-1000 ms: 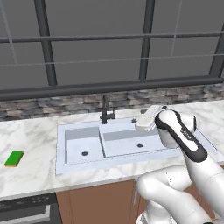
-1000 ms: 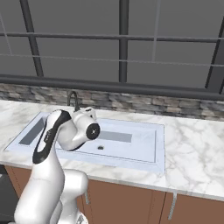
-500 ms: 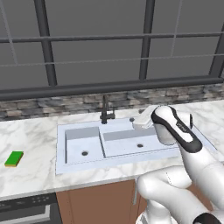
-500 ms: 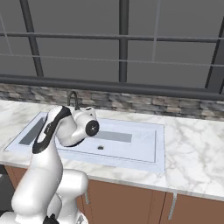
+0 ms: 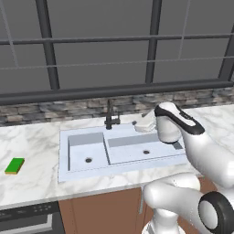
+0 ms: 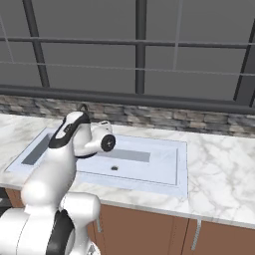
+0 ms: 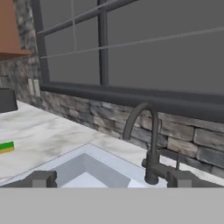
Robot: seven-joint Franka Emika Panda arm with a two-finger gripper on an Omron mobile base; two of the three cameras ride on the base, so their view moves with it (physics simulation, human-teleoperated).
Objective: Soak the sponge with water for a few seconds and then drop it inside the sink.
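The green sponge [image 5: 14,165] lies flat on the marble counter, well left of the sink [image 5: 63,171], and shows at the left edge of the hand view as the sponge [image 7: 6,147]. My gripper [image 5: 137,124] hovers over the back of the wider basin, just right of the black faucet [image 5: 109,117], pointing left. In the hand view my gripper [image 7: 111,179] is open, its fingertips [image 7: 43,178] far apart with nothing between them and the faucet [image 7: 149,146] ahead. The water is out of view.
A stone backsplash and a large dark window run behind the counter [image 5: 32,141]. The sink [image 6: 182,172] has marble counter on its right. A dark appliance [image 7: 8,99] stands on the counter far beyond the sponge. Brown cabinets sit below.
The hand has swung left over the wider basin, toward the faucet, and the elbow has moved with it. The jaws stay open. The sponge has not moved.
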